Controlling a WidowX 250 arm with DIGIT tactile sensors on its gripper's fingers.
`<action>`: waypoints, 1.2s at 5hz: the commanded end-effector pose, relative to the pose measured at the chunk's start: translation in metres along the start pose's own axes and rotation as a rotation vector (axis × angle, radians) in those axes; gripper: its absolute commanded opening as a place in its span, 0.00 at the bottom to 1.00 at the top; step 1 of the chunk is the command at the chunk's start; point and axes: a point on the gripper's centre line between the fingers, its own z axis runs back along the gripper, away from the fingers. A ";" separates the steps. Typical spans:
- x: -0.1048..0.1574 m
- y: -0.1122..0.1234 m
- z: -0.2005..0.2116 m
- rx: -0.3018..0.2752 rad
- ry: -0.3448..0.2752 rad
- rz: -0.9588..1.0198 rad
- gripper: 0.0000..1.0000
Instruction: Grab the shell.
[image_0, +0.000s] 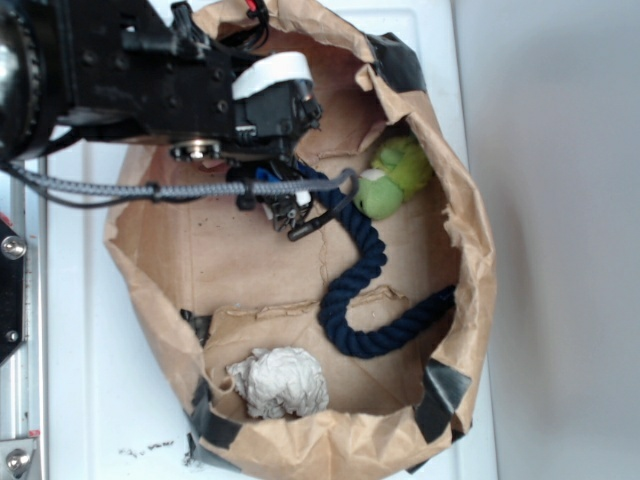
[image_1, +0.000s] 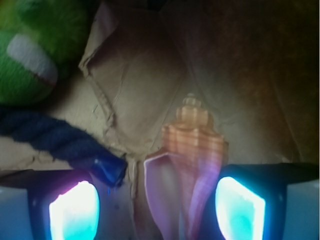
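Shell (image_1: 192, 150) already sits between your gripper's (image_1: 157, 205) spread fingers, nearer the right pad (image_1: 240, 207), so you have only closing and lifting left.

One of each inside the paper bag (image_0: 470, 250)

One shell (image_1: 192, 150), one green plush toy (image_0: 395, 178), one navy rope (image_0: 365, 290), one crumpled white ball (image_0: 280, 382).

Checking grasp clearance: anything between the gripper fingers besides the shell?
Wrist view: the shell sits between the fingers, close to the right one, on bare brown paper. The blue rope ends just past the left finger, inside the gap.
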 end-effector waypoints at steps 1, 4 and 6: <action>0.027 -0.011 0.005 0.019 -0.026 0.011 1.00; 0.018 -0.022 -0.003 0.025 -0.056 -0.014 0.00; 0.015 -0.018 0.002 0.020 -0.069 -0.013 0.00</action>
